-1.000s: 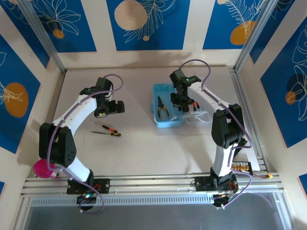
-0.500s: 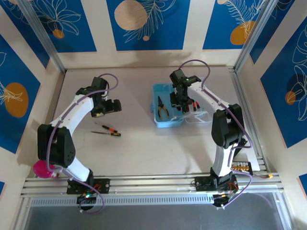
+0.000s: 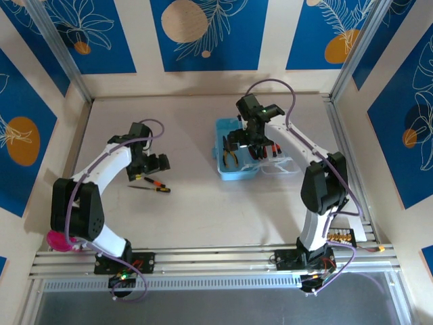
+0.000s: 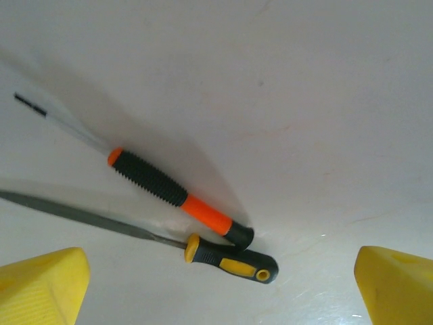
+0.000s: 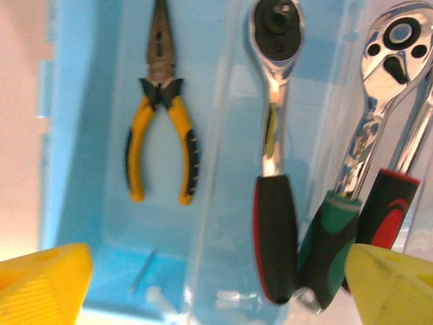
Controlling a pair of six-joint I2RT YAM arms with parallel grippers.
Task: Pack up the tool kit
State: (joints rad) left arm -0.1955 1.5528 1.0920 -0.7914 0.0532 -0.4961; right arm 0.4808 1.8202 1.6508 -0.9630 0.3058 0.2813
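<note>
Right wrist: right gripper (image 5: 216,284) just sprang open, empty, over the blue case (image 5: 81,203), ratchet (image 5: 274,169) lying inside beside pliers (image 5: 162,135), so likely stowed. Left gripper (image 4: 216,288), also spread wide, has dropped over a screwdriver and a file on table (image 4: 304,81), probably next.

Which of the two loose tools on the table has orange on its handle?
The screwdriver, ribbed black grip with orange bands; the slimmer tool has yellow inserts.

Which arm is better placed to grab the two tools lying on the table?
The left. The left gripper hangs open close to the orange screwdriver and the yellow-handled tool; the right gripper is away over the blue case.
</note>
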